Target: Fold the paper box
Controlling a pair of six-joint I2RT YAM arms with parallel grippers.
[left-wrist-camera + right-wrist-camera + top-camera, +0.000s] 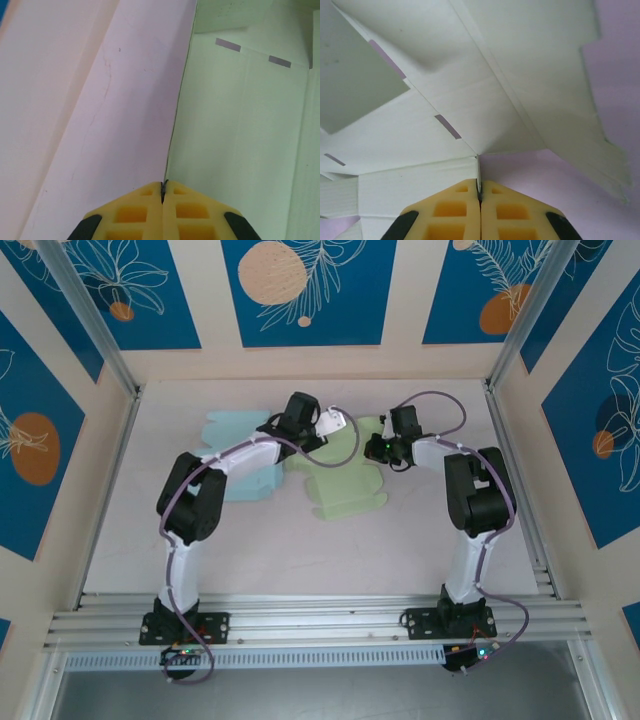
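The paper box (345, 480) is a pale green die-cut sheet lying mostly flat on the table, partly lifted at its far end. My left gripper (347, 427) reaches its far left edge. In the left wrist view the yellow fingers (140, 210) are shut on the thin edge of the green sheet (240, 130), which runs straight away from the gripper (163, 186). My right gripper (374, 446) meets the box's far right side. In the right wrist view that gripper (479, 192) is shut on an upright edge of a flap, with creased green panels (470, 75) rising above it.
A light blue die-cut sheet (235, 455) lies flat to the left, partly under my left arm. The pale table (300, 550) is walled on three sides, with aluminium posts (520, 320) at the far corners and rails along the near edge.
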